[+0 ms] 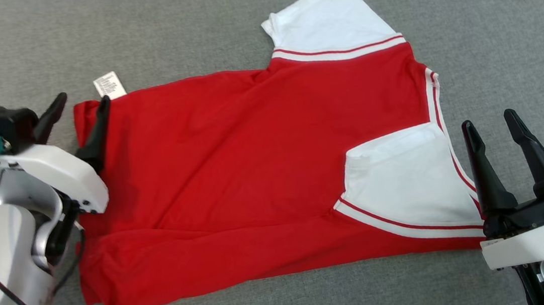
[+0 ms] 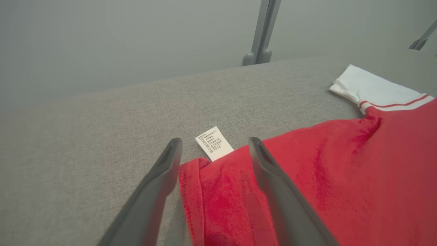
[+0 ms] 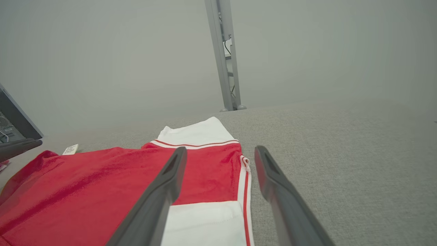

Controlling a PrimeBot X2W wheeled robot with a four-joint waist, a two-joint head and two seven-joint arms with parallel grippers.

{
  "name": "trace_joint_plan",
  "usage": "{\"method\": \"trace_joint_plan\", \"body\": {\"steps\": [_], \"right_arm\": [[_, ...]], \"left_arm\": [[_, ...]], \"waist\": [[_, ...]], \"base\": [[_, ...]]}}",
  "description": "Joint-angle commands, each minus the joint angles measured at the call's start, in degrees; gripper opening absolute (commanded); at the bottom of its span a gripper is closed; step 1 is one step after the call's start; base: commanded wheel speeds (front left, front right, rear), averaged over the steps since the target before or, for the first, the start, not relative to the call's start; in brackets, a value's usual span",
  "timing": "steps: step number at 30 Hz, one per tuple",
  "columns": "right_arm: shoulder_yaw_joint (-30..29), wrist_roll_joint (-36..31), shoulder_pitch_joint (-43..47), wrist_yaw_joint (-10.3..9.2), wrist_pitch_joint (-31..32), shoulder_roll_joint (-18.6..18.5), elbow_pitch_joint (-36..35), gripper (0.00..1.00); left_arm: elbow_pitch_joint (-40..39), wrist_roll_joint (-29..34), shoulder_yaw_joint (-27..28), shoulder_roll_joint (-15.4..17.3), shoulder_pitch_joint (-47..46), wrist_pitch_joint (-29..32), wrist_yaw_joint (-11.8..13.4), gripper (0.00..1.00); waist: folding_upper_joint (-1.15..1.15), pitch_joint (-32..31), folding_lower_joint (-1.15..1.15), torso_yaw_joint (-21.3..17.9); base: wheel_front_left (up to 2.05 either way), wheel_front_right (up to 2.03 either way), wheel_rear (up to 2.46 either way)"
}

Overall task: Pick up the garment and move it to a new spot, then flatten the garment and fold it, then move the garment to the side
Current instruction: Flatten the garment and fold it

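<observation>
While the shirt (image 1: 254,174) lies flat on the grey surface (image 1: 162,22), one sleeve (image 1: 406,179) folded in, the left gripper (image 1: 83,100) and right gripper (image 1: 488,119) stand spread and empty at its ends; folding looks begun, moving aside remains.

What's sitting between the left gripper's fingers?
Left wrist view: the red shirt's hem corner lies between the fingers of the open left gripper, with the white care label just past the tips.
</observation>
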Motion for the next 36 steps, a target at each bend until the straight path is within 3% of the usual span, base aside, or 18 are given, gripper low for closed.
{"method": "trace_joint_plan", "body": {"steps": [1, 8, 9, 11, 12, 17, 20, 27, 30, 36], "right_arm": [[0.0, 0.4, -0.9, 0.00, -0.8, 0.0, 0.7, 1.00], [0.4, 1.0, -1.6, 0.00, -1.7, 0.2, 2.5, 1.00], [0.2, 1.1, -1.7, 0.00, -1.8, 0.1, 2.7, 1.00], [0.0, 1.2, -2.0, 0.00, -2.0, -0.1, 3.1, 1.00], [-0.1, 1.4, -2.1, 0.00, -2.1, -0.2, 3.4, 1.00], [-0.4, 2.6, -3.8, 0.00, -1.4, -1.2, 4.2, 1.00], [-1.5, 4.3, -7.9, 0.00, -0.8, -3.7, 5.8, 1.00], [-2.6, 10.0, -26.7, 0.00, 2.6, -12.8, 20.4, 1.00], [0.6, 11.8, -34.7, 0.00, 3.8, -16.2, 26.8, 1.00], [10.9, 15.6, -48.1, 0.00, 6.8, -19.4, 38.3, 1.00]], "left_arm": [[3.4, -0.6, 0.1, 0.4, -2.6, 1.2, -0.9, 1.00], [12.1, -2.2, -0.5, 1.0, -7.2, 5.7, -2.9, 1.00], [12.6, -2.5, -0.5, 0.9, -7.5, 6.1, -3.2, 0.89], [13.2, -2.8, -0.5, 1.0, -8.3, 5.9, -3.5, 0.36], [13.4, -3.1, -0.5, 0.8, -8.4, 5.7, -3.8, 0.00], [13.9, -3.7, -0.5, 0.4, -9.4, 4.7, -4.2, 0.00], [13.9, -3.9, -0.6, 0.6, -9.9, 4.9, -4.3, 0.00], [12.4, -4.0, -2.5, -2.2, -13.3, 5.4, -4.8, 0.00], [12.5, -3.9, -3.8, -4.1, -15.5, 4.9, -5.3, 0.00], [13.9, -4.4, -6.0, -7.1, -19.1, 3.1, -5.8, 0.00]], "waist": [[0.00, 1.6, 0.00, -1.3], [0.00, 2.6, 0.00, -1.9], [0.00, 2.6, 0.00, -1.8], [0.00, 2.7, 0.00, -1.6], [0.00, 2.7, 0.00, -1.5], [0.00, 2.7, 0.00, -1.1], [0.00, 3.0, 0.00, -1.2], [0.00, 5.3, 0.00, 2.8], [0.00, 7.0, 0.00, 5.9], [0.00, 9.9, 0.00, 10.3]], "base": [[0.00, 0.00, 0.00], [0.00, 0.00, 0.00], [0.00, 0.00, 0.00], [0.00, 0.00, 0.00], [0.00, 0.00, 0.00], [0.00, 0.00, 0.00], [0.00, 0.00, 0.00], [0.00, 0.00, 0.00], [0.00, 0.00, 0.00], [0.00, 0.00, 0.00]]}}
